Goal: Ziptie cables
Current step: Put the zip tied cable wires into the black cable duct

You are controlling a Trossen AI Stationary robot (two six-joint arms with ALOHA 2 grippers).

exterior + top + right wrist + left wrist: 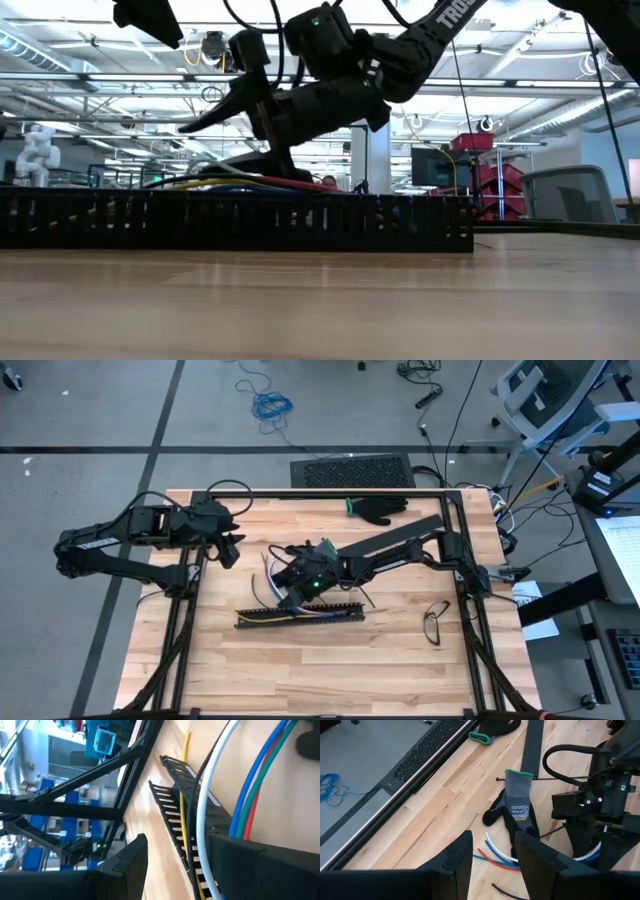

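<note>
You are working on a light, butcher-block wooden table (400, 660) framed by black metal rails, standing on a grey floor with dark seams. On that floor beyond the far edge lies a coiled blue cord (270, 404); an office chair (550, 400) stands at the far right.

Your right tool (285, 592) sits low near the table's middle, over the long black slotted plastic channel (300, 616). Its fingers stand apart, with the bundle of thin white, blue, red, green and yellow cables (240, 785) running between them and along the channel; whether they press on the wires you cannot tell from here. In the low view the cables (240, 183) lie along the channel's top.

Your left tool (232, 548) hovers at the table's left far side, fingers spread and empty. Its wrist view shows a grey-and-black work glove with a green cuff (516, 805) lying flat on the wood beside loose cable ends.

Another dark glove (378, 509) lies near the far edge, and a pair of glasses (435, 622) to the right.
</note>
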